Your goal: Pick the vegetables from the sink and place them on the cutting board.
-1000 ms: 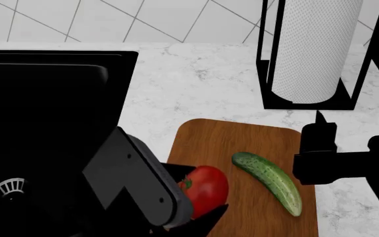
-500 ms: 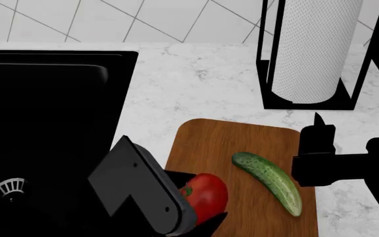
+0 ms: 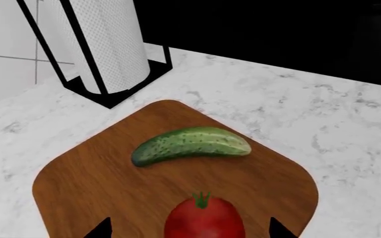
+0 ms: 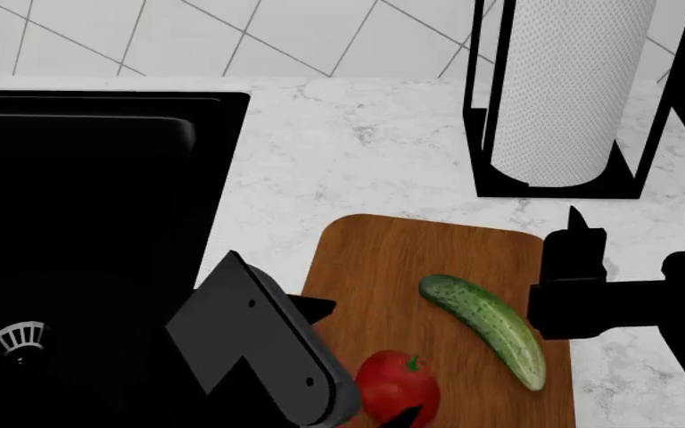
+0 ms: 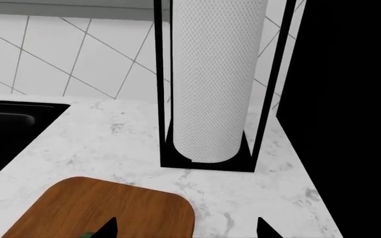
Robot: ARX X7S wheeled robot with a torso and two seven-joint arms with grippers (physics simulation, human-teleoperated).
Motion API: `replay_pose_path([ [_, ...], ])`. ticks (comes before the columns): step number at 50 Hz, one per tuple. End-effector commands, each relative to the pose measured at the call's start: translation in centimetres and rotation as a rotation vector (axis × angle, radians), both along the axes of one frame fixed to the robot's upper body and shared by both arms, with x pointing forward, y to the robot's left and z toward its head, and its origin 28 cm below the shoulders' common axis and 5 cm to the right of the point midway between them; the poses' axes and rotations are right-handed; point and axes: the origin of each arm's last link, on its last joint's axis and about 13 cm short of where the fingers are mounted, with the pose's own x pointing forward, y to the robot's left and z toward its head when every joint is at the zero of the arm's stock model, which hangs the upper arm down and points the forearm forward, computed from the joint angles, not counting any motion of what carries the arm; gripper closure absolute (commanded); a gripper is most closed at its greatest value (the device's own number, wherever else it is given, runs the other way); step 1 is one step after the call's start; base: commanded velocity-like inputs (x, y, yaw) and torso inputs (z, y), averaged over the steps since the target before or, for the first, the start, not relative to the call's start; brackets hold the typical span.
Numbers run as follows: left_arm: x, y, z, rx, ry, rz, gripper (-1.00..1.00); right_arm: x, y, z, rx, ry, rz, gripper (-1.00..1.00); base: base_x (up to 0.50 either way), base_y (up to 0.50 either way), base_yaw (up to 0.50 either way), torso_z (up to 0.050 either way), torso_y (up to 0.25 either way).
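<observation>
White marble surface carries the cutting board, cucumber lying on it. Since a second ago the tomato has dropped onto the board's near end between the left gripper's spread fingers. The left wrist view shows both fingertips; the right gripper hangs apart.

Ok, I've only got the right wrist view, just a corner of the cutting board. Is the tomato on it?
Observer: Yes, the tomato sits on the cutting board.
Operator: Is the left pincer gripping it?
Observer: No, the left pincer is open, with its fingertips clear of the tomato on both sides.
Operator: And the cucumber?
Observer: The cucumber lies on the board too, apart from the tomato.
</observation>
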Motion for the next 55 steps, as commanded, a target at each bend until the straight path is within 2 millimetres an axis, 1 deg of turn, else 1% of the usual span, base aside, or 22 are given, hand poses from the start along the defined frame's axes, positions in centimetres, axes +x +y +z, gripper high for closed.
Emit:
replay_pose_path([
  [1,0.0,0.0,0.0,0.002,-0.005,0.003,-1.0,0.0,0.0,0.0,0.001,0.0,0.0,-1.0,0.0,0.0,0.0,0.0,0.0],
  [6,-0.1,-0.1,0.0,0.004,-0.008,0.0,-1.0,-0.1,0.0,0.1,-0.001,-0.003,0.001,-1.0,0.0,0.0,0.0,0.0,0.0],
  [10,-0.2,0.0,0.4,-0.007,-0.016,-0.001,-1.0,-0.2,0.0,0.1,-0.002,-0.003,0.001,-1.0,0.0,0.0,0.0,0.0,0.0],
  [13,-0.8,0.2,1.3,-0.05,-0.049,-0.014,-1.0,-0.2,0.1,0.2,-0.001,-0.004,0.001,-1.0,0.0,0.0,0.0,0.0,0.0],
  [17,-0.9,0.6,2.8,-0.097,-0.085,0.001,-1.0,-0.2,0.1,0.2,-0.002,-0.005,0.002,-1.0,0.0,0.0,0.0,0.0,0.0],
  [24,-1.1,1.1,4.3,-0.15,-0.124,0.014,-1.0,-0.4,-0.1,0.3,-0.003,-0.006,-0.001,-1.0,0.0,0.0,0.0,0.0,0.0],
  [26,-1.0,1.4,4.9,-0.181,-0.144,0.037,-1.0,-0.4,-0.1,0.3,-0.002,-0.007,0.0,-1.0,0.0,0.0,0.0,0.0,0.0],
  [29,-1.0,2.1,5.6,-0.237,-0.219,0.08,-1.0,-0.3,-0.1,0.2,-0.001,-0.007,0.001,-1.0,0.0,0.0,0.0,0.0,0.0],
  [31,-1.3,2.8,6.1,-0.279,-0.243,0.118,-1.0,-0.4,0.0,0.1,-0.001,-0.01,0.003,-1.0,0.0,0.0,0.0,0.0,0.0],
  [36,-2.0,3.8,6.5,-0.303,-0.315,0.192,-1.0,-0.6,0.1,0.4,0.006,-0.028,0.003,-1.0,0.0,0.0,0.0,0.0,0.0],
  [39,-2.8,4.6,6.3,-0.316,-0.366,0.236,-1.0,-1.5,0.4,0.7,0.005,-0.058,0.013,-1.0,0.0,0.0,0.0,0.0,0.0],
  [45,-3.8,4.9,6.1,-0.327,-0.478,0.322,-1.0,-2.4,0.5,1.3,0.024,-0.107,0.006,-1.0,0.0,0.0,0.0,0.0,0.0],
  [55,-6.2,5.3,7.0,-0.399,-0.521,0.346,-1.0,-5.1,0.3,2.3,0.065,-0.203,-0.008,-1.0,0.0,0.0,0.0,0.0,0.0],
])
